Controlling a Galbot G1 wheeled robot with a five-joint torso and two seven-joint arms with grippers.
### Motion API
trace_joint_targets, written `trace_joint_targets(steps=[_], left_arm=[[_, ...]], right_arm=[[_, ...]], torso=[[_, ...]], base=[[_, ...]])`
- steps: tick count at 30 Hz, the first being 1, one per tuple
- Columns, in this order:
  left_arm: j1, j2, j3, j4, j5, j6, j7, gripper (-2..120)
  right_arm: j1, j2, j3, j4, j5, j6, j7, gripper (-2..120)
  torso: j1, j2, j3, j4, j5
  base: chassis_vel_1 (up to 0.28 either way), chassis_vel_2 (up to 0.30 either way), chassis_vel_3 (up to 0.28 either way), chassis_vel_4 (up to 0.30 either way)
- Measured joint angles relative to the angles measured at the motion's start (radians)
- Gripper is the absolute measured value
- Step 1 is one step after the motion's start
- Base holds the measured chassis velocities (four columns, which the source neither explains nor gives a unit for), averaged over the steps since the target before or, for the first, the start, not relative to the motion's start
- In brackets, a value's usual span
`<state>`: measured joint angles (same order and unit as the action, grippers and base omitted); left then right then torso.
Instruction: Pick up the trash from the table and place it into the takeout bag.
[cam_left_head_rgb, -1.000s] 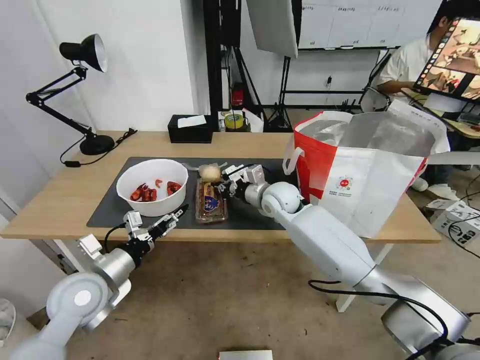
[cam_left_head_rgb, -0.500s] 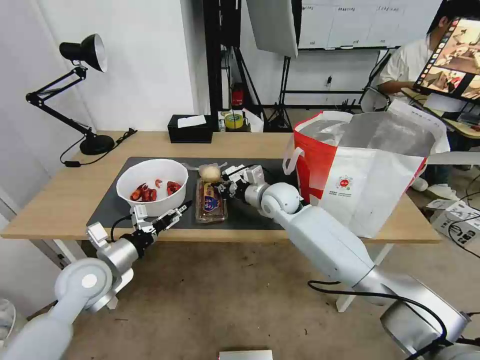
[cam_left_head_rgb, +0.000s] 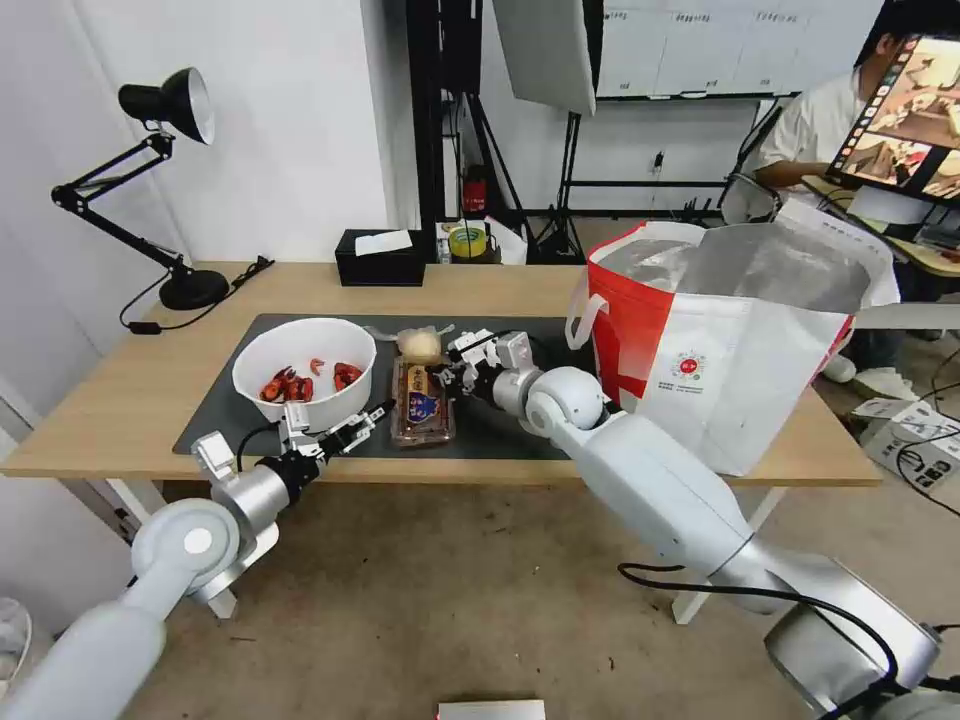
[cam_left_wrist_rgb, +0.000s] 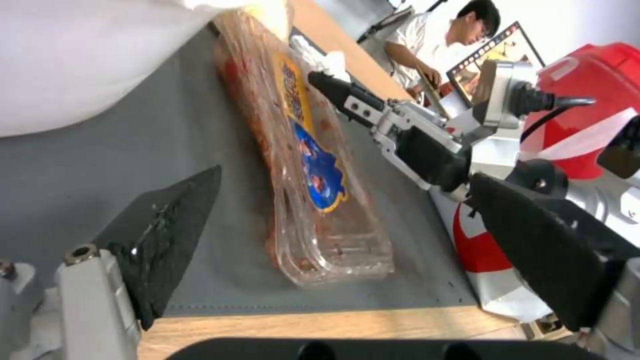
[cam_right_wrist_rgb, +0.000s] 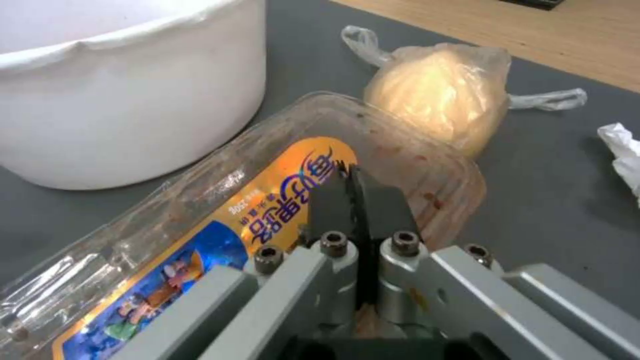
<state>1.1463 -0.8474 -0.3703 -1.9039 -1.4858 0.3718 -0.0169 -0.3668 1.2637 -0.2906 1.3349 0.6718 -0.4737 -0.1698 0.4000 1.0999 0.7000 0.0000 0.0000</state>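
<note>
On the table (cam_left_head_rgb: 120, 400), a dark mat (cam_left_head_rgb: 520, 425) bears the trash. The white bowl (cam_left_head_rgb: 305, 370) with red scraps stands left. The clear clamshell tray (cam_left_head_rgb: 422, 402) lies beside it, and behind that sits the clear bag with a pale lump (cam_left_head_rgb: 420, 345). A white tissue (cam_right_wrist_rgb: 623, 150) lies near the lump. My right gripper (cam_left_head_rgb: 440, 378) is shut, its tips (cam_right_wrist_rgb: 353, 175) down on the tray's lid (cam_right_wrist_rgb: 200, 220). My left gripper (cam_left_head_rgb: 368, 422) is open at the table's front edge, fingers (cam_left_wrist_rgb: 167, 235) spread either side of the tray's near end (cam_left_wrist_rgb: 320, 250). The takeout bag (cam_left_head_rgb: 740, 330) stands open at the right.
A black tissue box (cam_left_head_rgb: 380, 258) and a tape roll (cam_left_head_rgb: 466, 241) sit at the table's back edge. A black desk lamp (cam_left_head_rgb: 165, 110) stands at the back left. A seated person works behind the bag, and a carton (cam_left_head_rgb: 915, 435) lies on the floor at the right.
My left arm has lowered and reached forward, bringing its open gripper closer to the tray's near end. The right gripper has stayed on the tray.
</note>
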Motion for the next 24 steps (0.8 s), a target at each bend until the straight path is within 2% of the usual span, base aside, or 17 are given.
trace_joint_targets(steps=[12, 24], left_arm=[[-0.046, 0.01, 0.057, 0.028, 0.019, 0.005, -0.015, 100], [-0.114, 0.011, 0.121, 0.072, 0.015, 0.007, -0.068, 100]], right_arm=[[-0.006, -0.004, 0.004, 0.005, -0.001, 0.001, 0.002, 0], [-0.017, -0.011, 0.014, 0.005, -0.001, 0.007, 0.001, 0]], torso=[[0.0, 0.0, 0.0, 0.0, 0.0], [0.0, 0.0, 0.0, 0.0, 0.0]], base=[[0.0, 0.0, 0.0, 0.0], [0.0, 0.0, 0.0, 0.0]])
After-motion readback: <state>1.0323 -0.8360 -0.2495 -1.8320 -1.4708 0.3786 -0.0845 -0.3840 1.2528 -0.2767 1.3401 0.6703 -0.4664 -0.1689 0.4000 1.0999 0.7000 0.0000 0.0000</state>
